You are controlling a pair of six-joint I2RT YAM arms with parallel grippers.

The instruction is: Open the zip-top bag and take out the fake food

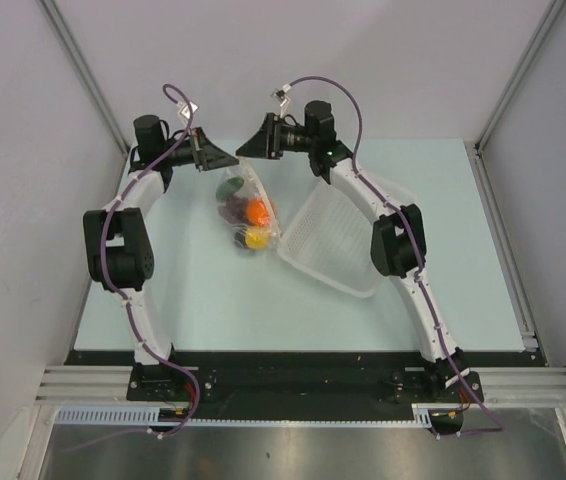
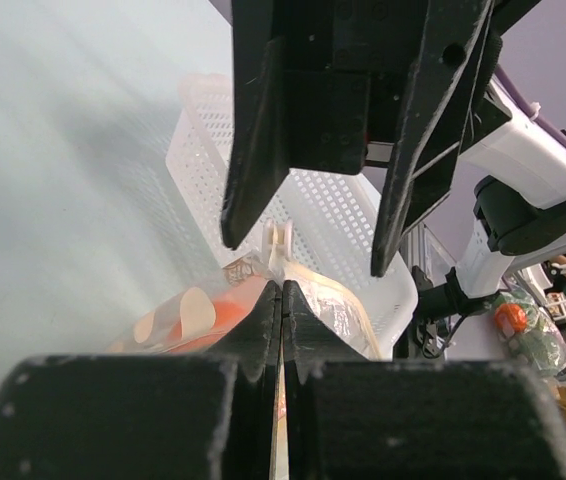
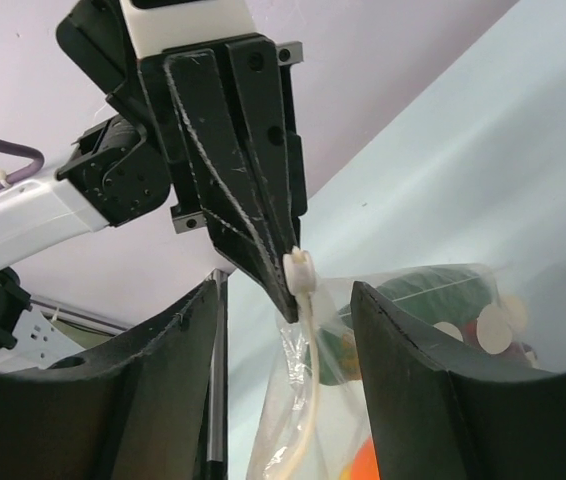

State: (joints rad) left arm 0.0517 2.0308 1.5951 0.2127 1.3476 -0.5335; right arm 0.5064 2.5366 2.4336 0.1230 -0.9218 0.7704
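The left hand [image 3: 288,298] is pinched shut on the top edge of the zip-top bag [image 1: 248,205]. The right hand [image 2: 303,255] faces it, wide open, with the white zip tab [image 2: 279,240] in its gap. The bag hangs toward the robot, the fake food [image 1: 255,213] inside it, over the tabletop [image 1: 163,285]

Left pincer [image 1: 225,160] and right pincer [image 1: 247,150] meet at the zip-top bag [image 1: 246,205]'s far end; a white perforated basket [image 1: 328,243] lies just beside it.
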